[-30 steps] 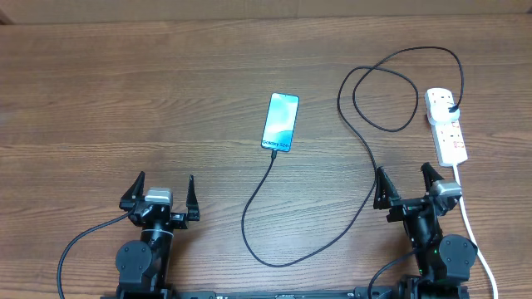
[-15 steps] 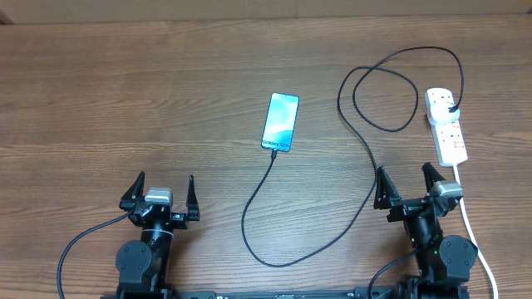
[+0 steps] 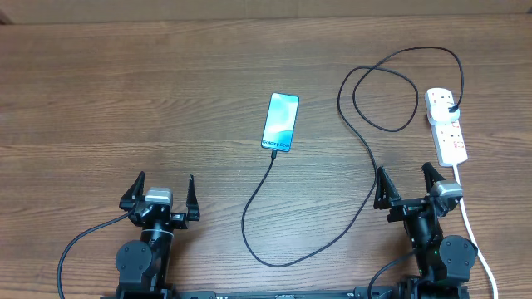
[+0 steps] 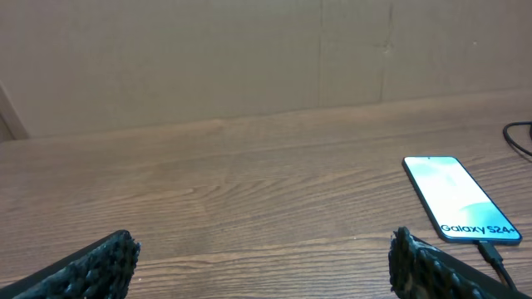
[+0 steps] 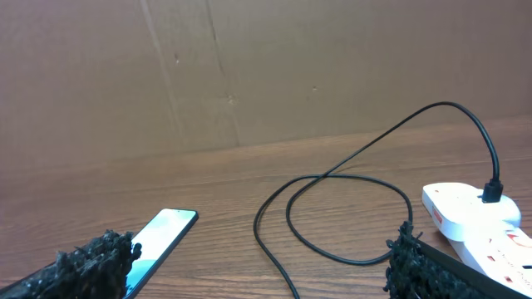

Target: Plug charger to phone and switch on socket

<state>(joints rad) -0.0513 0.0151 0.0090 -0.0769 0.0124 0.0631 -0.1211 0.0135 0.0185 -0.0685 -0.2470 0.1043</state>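
Seemingly the cable work is done, and the step in hand is judged to be the switch: the charger (image 3: 244, 218) is seen running into the 6 o'clock end of the phone (image 3: 280, 122), which lies flat near the middle of the surface (image 3: 125, 83), screen lit, and its plug (image 3: 451, 108) is seated in the 12 o'clock outlet of the socket (image 3: 446, 127), out at 2 o'clock. The left gripper (image 3: 165, 184) is parked at 7 o'clock and the right gripper (image 3: 404, 174) at 5 o'clock, both with jaws wide apart and nothing held. The switch is best reached by the right arm, since the socket lies just toward 1 o'clock from it. The jaws would be better brought together first, so that one blunt tip is lowered straight down and the strip is not pushed sideways or the plug knocked. The switch for that outlet is too small to be made out, and whether it is on cannot be told. No container is seen; of the outlets, only the one with the plug is filled.
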